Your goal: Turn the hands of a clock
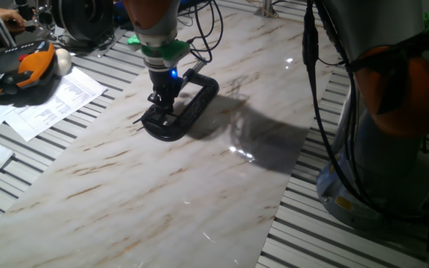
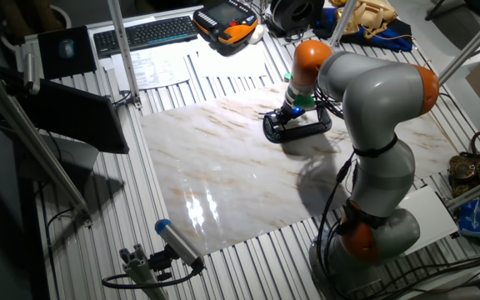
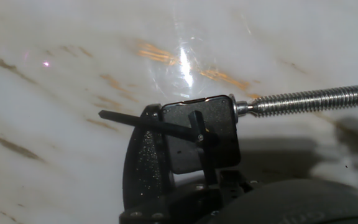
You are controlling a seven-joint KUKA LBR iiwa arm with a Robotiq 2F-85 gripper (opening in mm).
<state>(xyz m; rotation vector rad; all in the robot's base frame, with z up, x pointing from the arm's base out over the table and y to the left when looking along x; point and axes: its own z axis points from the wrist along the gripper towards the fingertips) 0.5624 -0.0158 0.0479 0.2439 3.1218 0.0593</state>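
Observation:
A black C-clamp (image 1: 199,93) lies on the marble board (image 1: 162,179); it also shows in the other fixed view (image 2: 308,129). Its jaw holds a small black square clock (image 3: 219,134). In the hand view a long thin hand (image 3: 135,122) points left and a short hand (image 3: 196,121) points up. The clamp's threaded screw (image 3: 316,99) presses the clock from the right. My gripper (image 1: 162,103) reaches down onto the clock end of the clamp and also shows in the other fixed view (image 2: 290,114). Its fingertips are dark against the clamp, so their spacing does not show.
Papers (image 1: 51,104) and an orange-black pendant (image 1: 28,67) lie left of the board on the slatted table. A keyboard (image 2: 144,33) is at the back. The arm's base (image 1: 393,149) stands to the right, with cables (image 1: 311,45) hanging beside it.

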